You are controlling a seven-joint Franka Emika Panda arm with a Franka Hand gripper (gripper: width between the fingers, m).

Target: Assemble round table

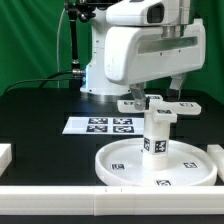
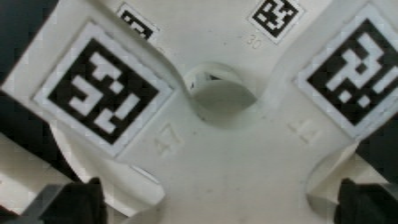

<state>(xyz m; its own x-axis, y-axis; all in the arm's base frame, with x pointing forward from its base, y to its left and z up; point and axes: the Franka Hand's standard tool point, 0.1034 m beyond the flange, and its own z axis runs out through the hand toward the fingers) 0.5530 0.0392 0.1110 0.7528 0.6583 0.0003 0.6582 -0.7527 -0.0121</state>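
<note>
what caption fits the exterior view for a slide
Open gripper at the cross base atop the upright leg on the round disc.

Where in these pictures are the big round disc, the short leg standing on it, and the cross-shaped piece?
round disc (image 1: 120, 165): exterior view, bare top surface beside the leg.
leg (image 1: 156, 133): exterior view, tagged side wall.
cross base (image 2: 222, 140): wrist view, plain centre under the notch.

The big round disc (image 1: 150, 165) is white with a raised rim. It lies flat on the black table, in the lower right of the exterior view, and has small black-and-white tags on it. The short thick leg (image 1: 156, 134) stands upright on the middle of the disc, with a tag on its side. The cross base (image 1: 157, 104) sits level on top of the leg. In the wrist view the cross base (image 2: 214, 130) fills the frame, with big tags on its arms and the leg showing in a notch between two arms.
</note>
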